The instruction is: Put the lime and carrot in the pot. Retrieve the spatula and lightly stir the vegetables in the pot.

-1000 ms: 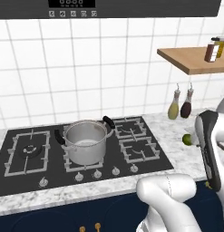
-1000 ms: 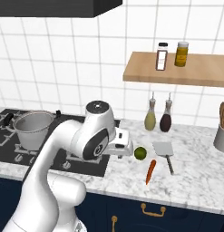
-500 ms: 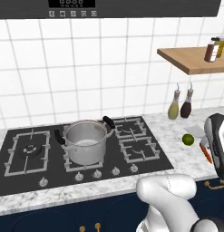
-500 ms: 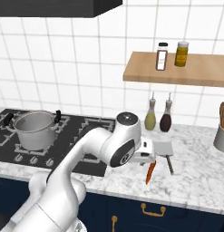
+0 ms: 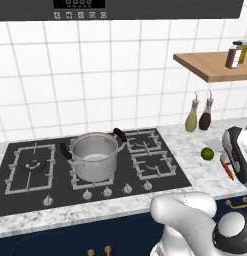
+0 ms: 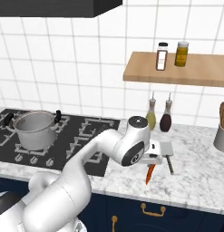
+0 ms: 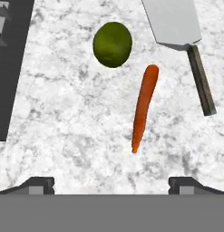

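Lime (image 7: 112, 44) on counter beyond wide-open hand (image 7: 111, 183); carrot (image 7: 143, 108) nearer, between fingertips' line

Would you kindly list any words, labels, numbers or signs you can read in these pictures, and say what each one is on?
No text is readable.
Hood control panel: a small display and white button marks, too small and blurred to read.
Spice jar on the shelf: pale label, no legible lettering.
Pot, lime, carrot, spatula: no markings.

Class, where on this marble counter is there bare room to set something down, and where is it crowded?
Free: the marble between the hob and the carrot, below the lime. Crowded: lime, carrot and spatula lie close together, though apart.
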Controlling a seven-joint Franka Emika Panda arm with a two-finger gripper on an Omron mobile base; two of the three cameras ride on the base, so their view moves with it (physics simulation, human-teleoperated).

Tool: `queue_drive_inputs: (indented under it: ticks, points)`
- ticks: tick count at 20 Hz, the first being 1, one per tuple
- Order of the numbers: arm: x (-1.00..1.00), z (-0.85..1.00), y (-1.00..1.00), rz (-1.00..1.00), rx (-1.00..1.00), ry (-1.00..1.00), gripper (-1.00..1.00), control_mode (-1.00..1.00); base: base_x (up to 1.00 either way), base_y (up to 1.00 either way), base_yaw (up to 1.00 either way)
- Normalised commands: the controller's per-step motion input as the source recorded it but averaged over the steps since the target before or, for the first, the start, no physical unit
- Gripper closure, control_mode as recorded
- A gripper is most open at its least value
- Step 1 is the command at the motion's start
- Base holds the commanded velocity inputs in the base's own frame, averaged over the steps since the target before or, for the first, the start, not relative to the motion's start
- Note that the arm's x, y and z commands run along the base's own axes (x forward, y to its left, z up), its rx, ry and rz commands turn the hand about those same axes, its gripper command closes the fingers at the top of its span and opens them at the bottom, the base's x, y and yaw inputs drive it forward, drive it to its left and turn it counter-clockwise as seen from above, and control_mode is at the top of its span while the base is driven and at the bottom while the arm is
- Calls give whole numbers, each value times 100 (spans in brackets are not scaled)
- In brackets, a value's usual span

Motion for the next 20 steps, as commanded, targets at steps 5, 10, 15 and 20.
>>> queue_drive_inputs:
  ticks: [5, 10, 15, 20]
  points:
    - [52, -40, -18, 0, 1, 10, -100, -100, 0, 0, 0]
    - [33, -27, -53, 0, 6, 8, -100, -100, 0, 0, 0]
    - [24, -31, -14, 0, 5, 1, -100, -100, 0, 0, 0]
    - [34, -32, -7, 0, 4, 5, -100, -100, 0, 0, 0]
